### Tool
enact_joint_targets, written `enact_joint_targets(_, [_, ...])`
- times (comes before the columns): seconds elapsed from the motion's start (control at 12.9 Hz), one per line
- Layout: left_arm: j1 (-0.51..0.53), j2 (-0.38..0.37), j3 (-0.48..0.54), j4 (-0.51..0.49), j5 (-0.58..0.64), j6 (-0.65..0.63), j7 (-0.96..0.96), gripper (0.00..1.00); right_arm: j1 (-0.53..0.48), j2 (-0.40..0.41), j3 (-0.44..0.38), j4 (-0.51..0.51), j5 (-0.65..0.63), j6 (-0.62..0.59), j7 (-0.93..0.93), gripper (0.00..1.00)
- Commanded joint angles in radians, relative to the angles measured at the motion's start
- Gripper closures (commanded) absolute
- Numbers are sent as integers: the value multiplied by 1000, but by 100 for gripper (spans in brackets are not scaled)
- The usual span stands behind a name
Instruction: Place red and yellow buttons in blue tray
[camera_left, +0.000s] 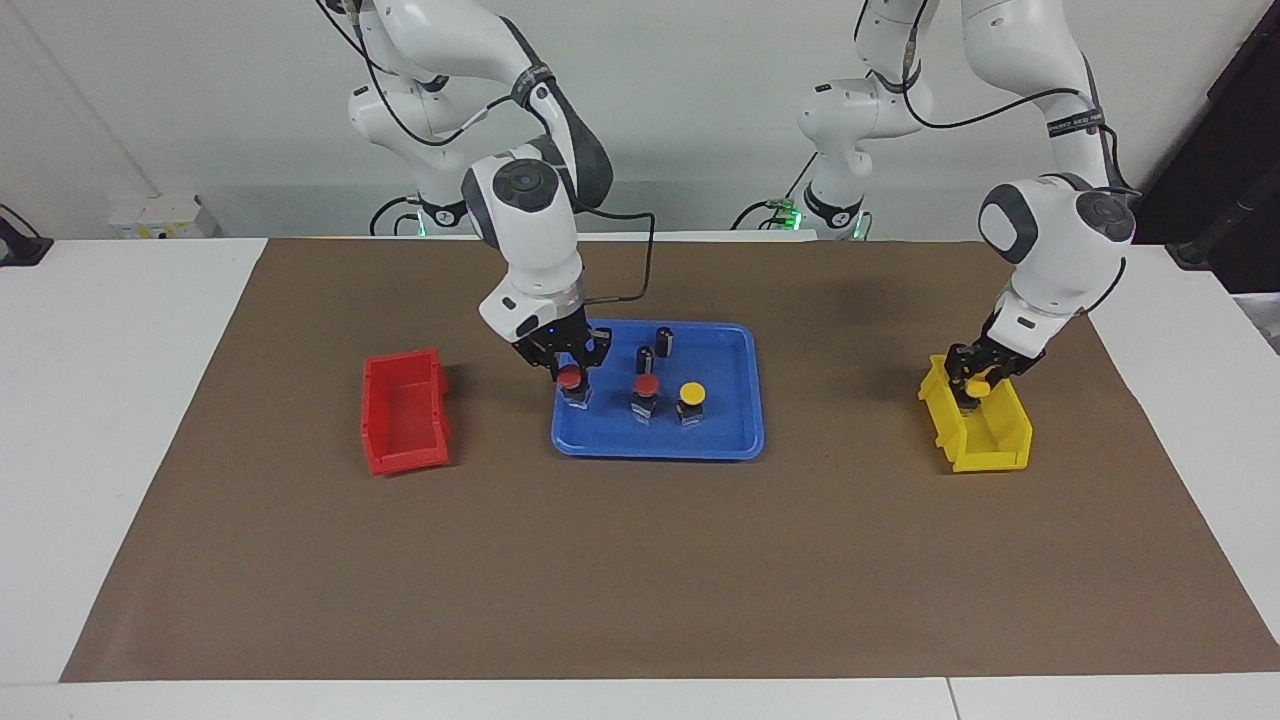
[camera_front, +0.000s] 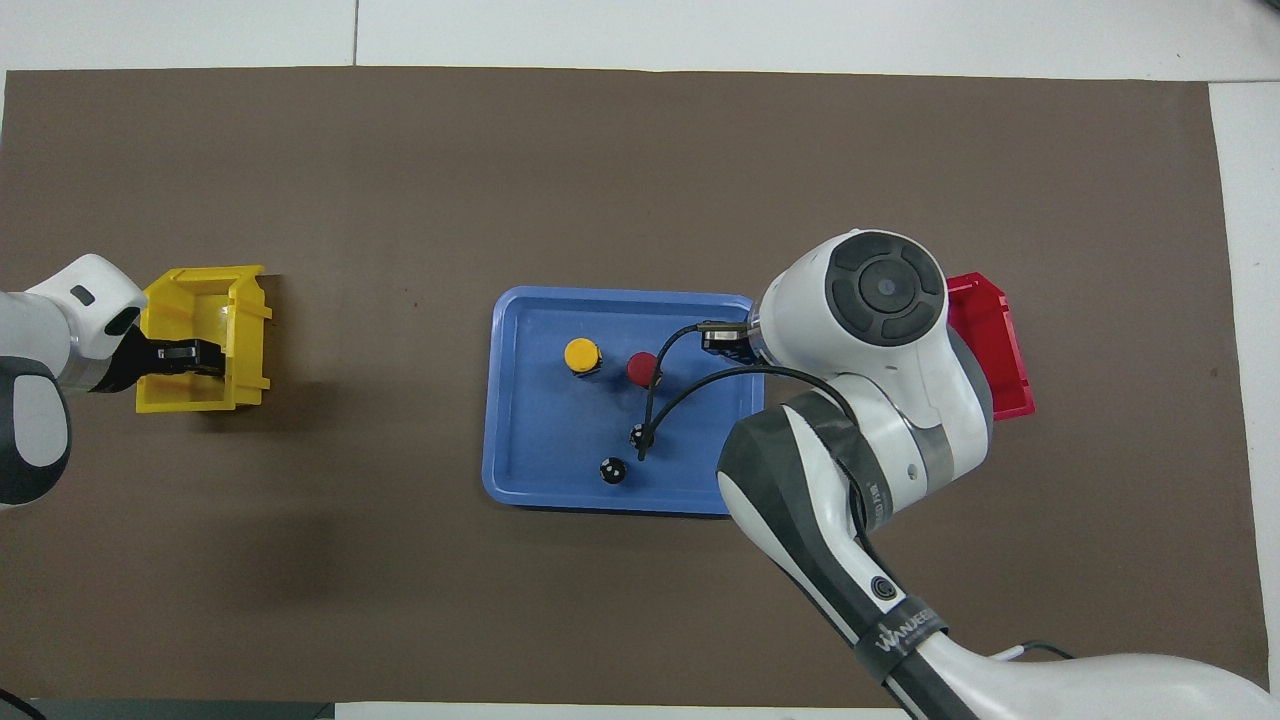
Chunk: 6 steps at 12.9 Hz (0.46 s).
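Facing view. Right gripper (camera_left: 572, 368) low over the blue tray (camera_left: 735, 440), at the tray's end toward the red bin (camera_left: 405, 412), fingers clenched around a red-capped button (camera_left: 571, 380) whose body is held clear of the tray floor. Inside the tray, in a row beside it: a second red button (camera_left: 646, 392) and a yellow button (camera_left: 691, 398), both upright. Nearer to the robots, also in the tray: two dark capless cylinders (camera_left: 654, 350), upright, close together. Left gripper (camera_left: 978, 382) down in the yellow bin (camera_left: 985, 432), closing on a yellow-capped button (camera_left: 979, 379) between its fingers. Both bins on brown paper covering the tabletop (camera_left: 120, 400), well apart from the tray at either end.

Overhead view. Right arm's wrist (camera_front: 880, 300) covering the tray's corner and the held red button; blue tray (camera_front: 520, 400) central, holding the yellow button (camera_front: 582, 355), red button (camera_front: 641, 368) and cylinders (camera_front: 613, 470). Left gripper (camera_front: 185, 357) inside the yellow bin (camera_front: 205, 300). Red bin (camera_front: 990, 340) partly hidden by the right arm.
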Motion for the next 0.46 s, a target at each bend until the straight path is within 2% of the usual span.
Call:
enact_joint_targets(0.0, [13,-1,-7,118,45,-144,-4,99,18,16,-5,-23,-19,37,26,63])
enact_joint_targets(0.08, [1,1,-10,254,102,-320,-27,99,18,19,-3,-28,-28,48,26,62])
enact_joint_targets(0.23, [-30,-1,-21,428,135,-534,-82,99,17,17,-3,-65,-33,86,24,60])
enact_joint_targets(0.31, [-88,-4,-24,465,133,-594,-157,99,15,16,-5,-80,-40,105,23,58])
enact_joint_targets(0.39, [-175,-14,-26,440,132,-590,-282,99,15,14,-5,-83,-44,110,23,55])
